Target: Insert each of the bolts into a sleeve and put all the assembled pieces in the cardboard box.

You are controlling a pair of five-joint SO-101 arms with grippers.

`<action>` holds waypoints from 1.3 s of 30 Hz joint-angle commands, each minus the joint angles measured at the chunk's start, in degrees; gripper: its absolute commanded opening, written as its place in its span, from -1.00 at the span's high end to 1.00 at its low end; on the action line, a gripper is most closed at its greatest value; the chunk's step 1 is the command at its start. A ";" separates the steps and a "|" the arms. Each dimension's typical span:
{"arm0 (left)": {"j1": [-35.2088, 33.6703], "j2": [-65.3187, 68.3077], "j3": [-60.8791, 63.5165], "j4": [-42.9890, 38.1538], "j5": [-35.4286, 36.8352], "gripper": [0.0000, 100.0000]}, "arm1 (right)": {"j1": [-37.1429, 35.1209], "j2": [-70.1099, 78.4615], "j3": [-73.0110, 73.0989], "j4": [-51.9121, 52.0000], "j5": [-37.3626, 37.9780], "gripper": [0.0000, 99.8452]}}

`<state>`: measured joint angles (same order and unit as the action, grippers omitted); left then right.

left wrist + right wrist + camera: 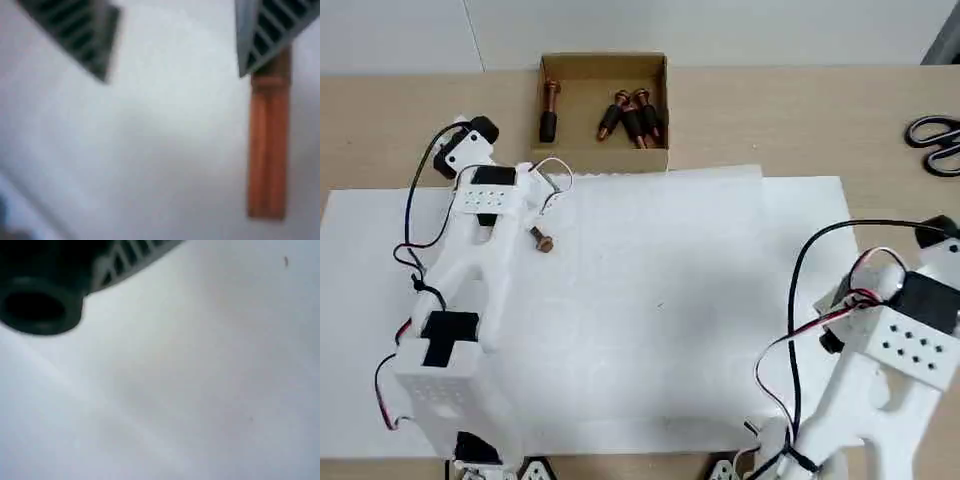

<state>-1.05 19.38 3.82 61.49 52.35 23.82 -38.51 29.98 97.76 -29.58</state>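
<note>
Broadly, the wooden worktop (800, 110) carries a white foam sheet (660, 320) that covers most of its near half, with one arm at each near corner. The left arm (470, 260) stretches up the left side of the sheet toward the cardboard box (603, 160), which sits on the bare wood just past the sheet's far edge. The right arm (880, 380) stands folded at the near right corner. A pair of scissors (935, 140) lies at the far right edge of the worktop, well apart from everything else. Inside the box lie four assembled pieces (632, 115), one along its left wall and three bunched to the right. The left claw (172, 72) is released, its two fingers spread wide over the foam. A single copper bolt (541, 240) lies flat on the sheet, off to one side of the gap with its end tucked under one fingertip (260, 45). The right claw (832, 338) is clenched on a black sleeve (37, 310), whose hollow end faces the wrist camera.
</note>
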 commanded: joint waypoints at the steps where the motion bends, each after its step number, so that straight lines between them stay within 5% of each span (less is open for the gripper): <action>1: 0.26 -0.88 -6.20 6.77 0.00 0.57 | 0.31 -1.45 1.76 0.92 0.18 0.99; 13: 0.18 -0.53 -19.47 22.42 -0.09 0.57 | 0.22 -1.54 5.01 0.57 -1.41 0.99; 39: -1.76 6.07 -17.19 23.56 0.00 0.57 | 0.22 -1.63 5.01 0.57 -1.41 0.99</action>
<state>-2.64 25.63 -13.23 84.88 52.00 23.82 -38.77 35.25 97.76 -30.29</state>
